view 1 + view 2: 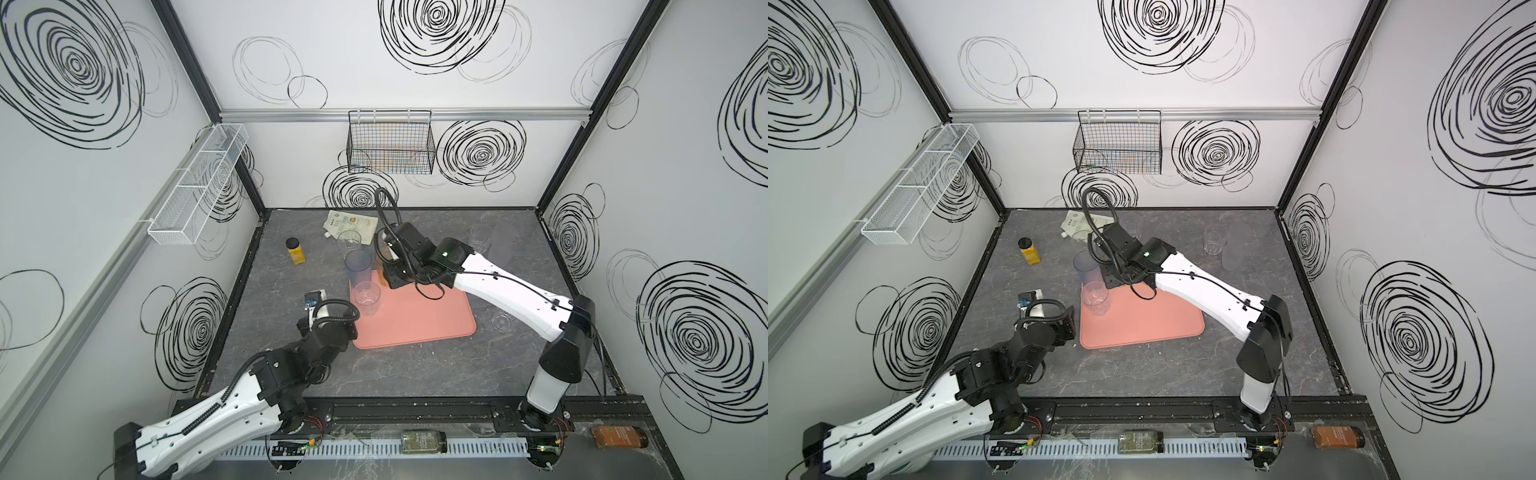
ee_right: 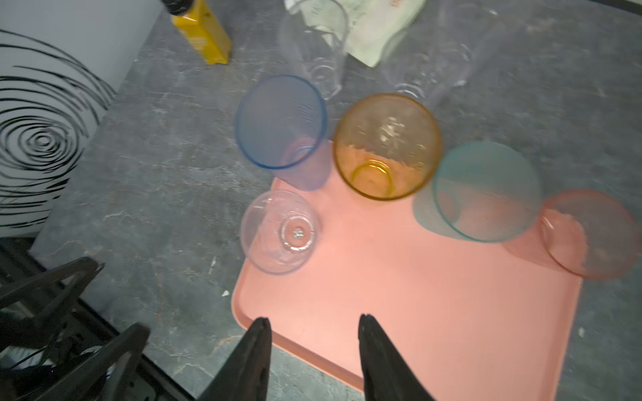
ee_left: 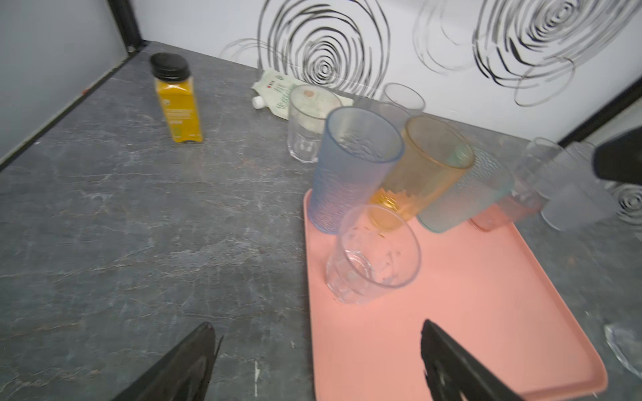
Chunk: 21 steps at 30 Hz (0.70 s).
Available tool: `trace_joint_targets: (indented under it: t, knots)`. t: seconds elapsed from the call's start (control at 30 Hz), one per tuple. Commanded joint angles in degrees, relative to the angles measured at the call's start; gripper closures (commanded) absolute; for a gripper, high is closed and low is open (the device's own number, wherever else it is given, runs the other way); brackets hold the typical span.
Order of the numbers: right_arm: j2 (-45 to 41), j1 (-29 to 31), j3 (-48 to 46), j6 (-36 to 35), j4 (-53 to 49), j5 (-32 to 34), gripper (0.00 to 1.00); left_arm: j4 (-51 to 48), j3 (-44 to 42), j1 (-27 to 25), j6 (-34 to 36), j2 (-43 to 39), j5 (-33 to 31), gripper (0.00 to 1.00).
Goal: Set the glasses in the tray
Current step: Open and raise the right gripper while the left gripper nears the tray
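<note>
Right gripper (image 2: pixel 314 333): jaws parted, nothing between them, poised high over the tray (image 2: pixel 451 312). Left gripper (image 3: pixel 316 333): spread wide and empty, one side over the tray's near part, the other over bare table.

Done so far: five glasses stood upright on the tray.
- A row ran ahead of the right gripper along the tray's far edge: blue tumbler (image 2: pixel 281 121) at the corner, then amber tumbler (image 2: pixel 385 145), teal tumbler (image 2: pixel 486 191) and pink tumbler (image 2: pixel 590 232).
- The short clear glass (image 2: pixel 281 232) stood nearer the fingertips than the row, just beside the blue one.
- The tray directly under and behind the gripper lay bare.

Left to do: at least five glasses were off the tray.
- A tall clear glass (image 3: pixel 309 121) stood beyond the blue tumbler, close by the white pouch (image 3: pixel 278 90).
- A second clear glass (image 3: pixel 403 100) stood beyond the amber one.
- A frosted tumbler (image 1: pixel 503 249) and its clear neighbour (image 1: pixel 480 239) stood well off behind the right wrist, toward the far corner.
- A low clear glass (image 1: pixel 500 322) sat back beside the right forearm, near the tray but not on it.

I judged the task at under halfway.

Surface: dark grey stone-patterned tabletop (image 1: pixel 415 374) with pale veins and a few white specks by the tray. A yellow bottle (image 3: pixel 177 100) with a black cap stood well apart, ahead of the left gripper.

Room: white walls scribbled with black spirals, and black frame posts. A black wire basket (image 1: pixel 390 143) hung on the back wall and a white mesh basket (image 1: pixel 199 183) on the wall at the left arm's side
</note>
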Motion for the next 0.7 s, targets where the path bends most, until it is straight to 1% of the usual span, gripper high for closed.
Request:
trace_joint_targets:
  t: [0.0,0.07,0.2,0.27,0.37,0.43,0.5,0.67]
  knots:
    - [-5.3,-3.6,-8.9,2.1,4.1,-0.4,0.55,9.5,2.7,-5.0,3.3,5.0,-4.3,0.05]
    - [-9.2,-6.1,-14.9,2.2,6.2,-0.7,0.55,15.0,3.8,-5.4,6.1,10.6,0.0,0.05]
    - [-16.0,-10.5,-23.0,1.9,9.4,-1.4,0.55,24.6,7.2,-4.3,13.3,22.5,9.6,0.06]
    - [-19.0,-12.7,-26.4,1.4,11.0,-1.6,0.56,26.3,10.2,-1.8,15.6,28.4,15.7,0.06]
    - [-22.1,-14.7,-30.2,1.4,12.7,-1.7,0.56,27.8,12.8,2.4,17.8,34.6,21.7,0.06]
    - [-23.0,-15.2,-31.9,1.3,12.8,-1.6,0.56,27.6,14.5,5.0,19.0,38.1,23.7,0.07]
    - [-23.1,-15.3,-32.9,1.6,12.4,-1.0,0.56,27.6,15.8,7.0,20.8,40.7,24.4,0.07]
    - [-22.9,-15.2,-35.3,3.0,12.9,-2.2,0.56,25.8,18.9,8.7,24.3,46.7,22.9,0.07]
